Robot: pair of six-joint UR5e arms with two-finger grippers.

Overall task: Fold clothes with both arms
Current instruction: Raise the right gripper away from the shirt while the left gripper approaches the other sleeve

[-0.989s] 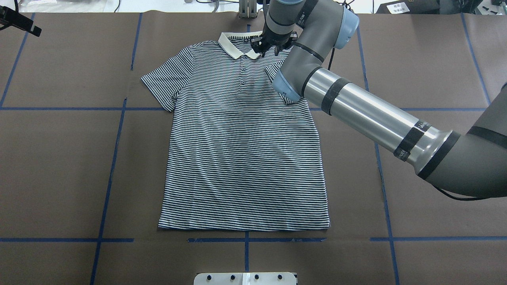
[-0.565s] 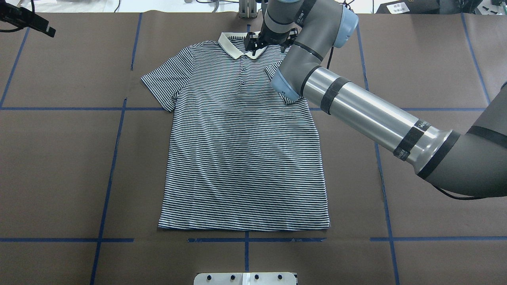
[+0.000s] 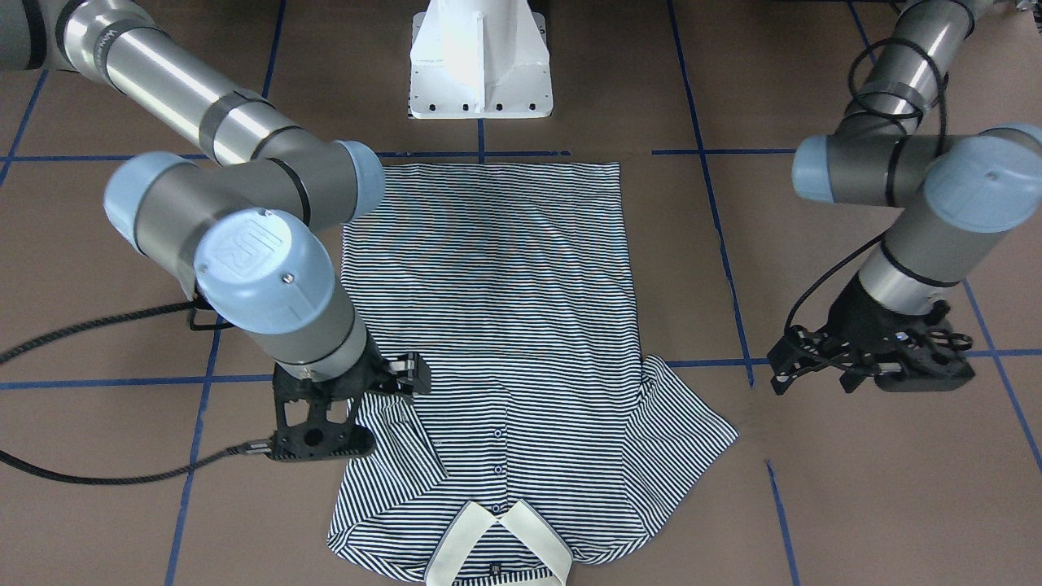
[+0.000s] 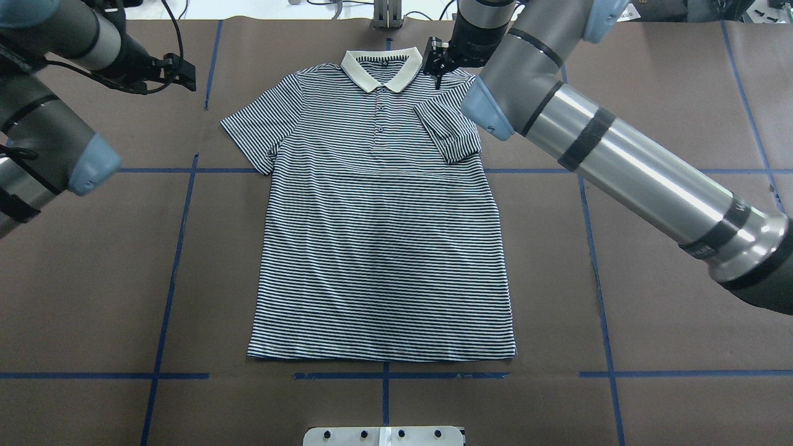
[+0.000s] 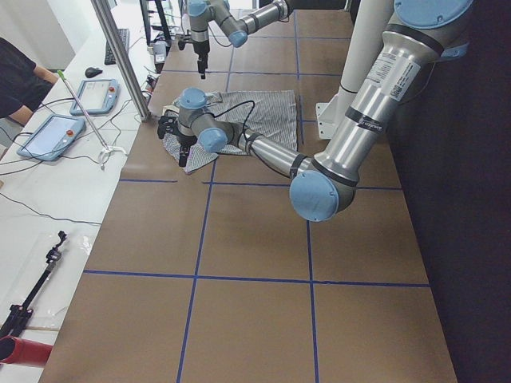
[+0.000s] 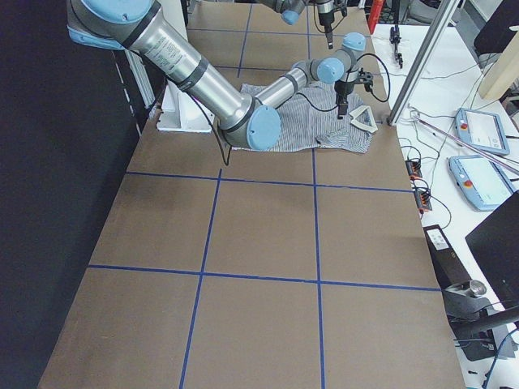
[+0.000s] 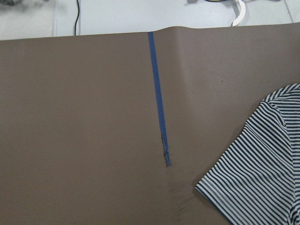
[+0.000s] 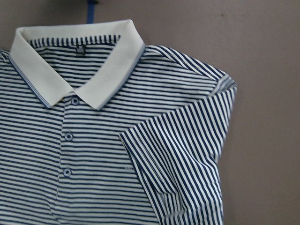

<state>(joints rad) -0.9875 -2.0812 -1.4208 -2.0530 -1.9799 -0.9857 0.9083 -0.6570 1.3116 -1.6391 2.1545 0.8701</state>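
The striped polo shirt (image 4: 381,248) lies flat, front up, on the brown table, with its cream collar (image 4: 381,68) at the far side. One sleeve (image 4: 449,133) is folded inward over the chest. The other sleeve (image 4: 257,133) lies spread out. My right gripper (image 4: 437,62) hovers over the shoulder beside the collar, open and empty; it also shows in the front-facing view (image 3: 370,399). My left gripper (image 4: 183,73) is open and empty over bare table, left of the spread sleeve (image 7: 255,164). The right wrist view shows the collar (image 8: 75,61) and the folded sleeve (image 8: 178,159).
Blue tape lines (image 4: 179,248) grid the brown table cover. The white pedestal base (image 3: 480,57) stands at the shirt's hem side. Beyond the far table edge, a white bench holds tablets (image 5: 48,136) and an aluminium post (image 5: 120,56).
My right gripper has moved from over the collar to the right, over the shoulder. My left arm has come into view at the upper left, toward the spread sleeve.
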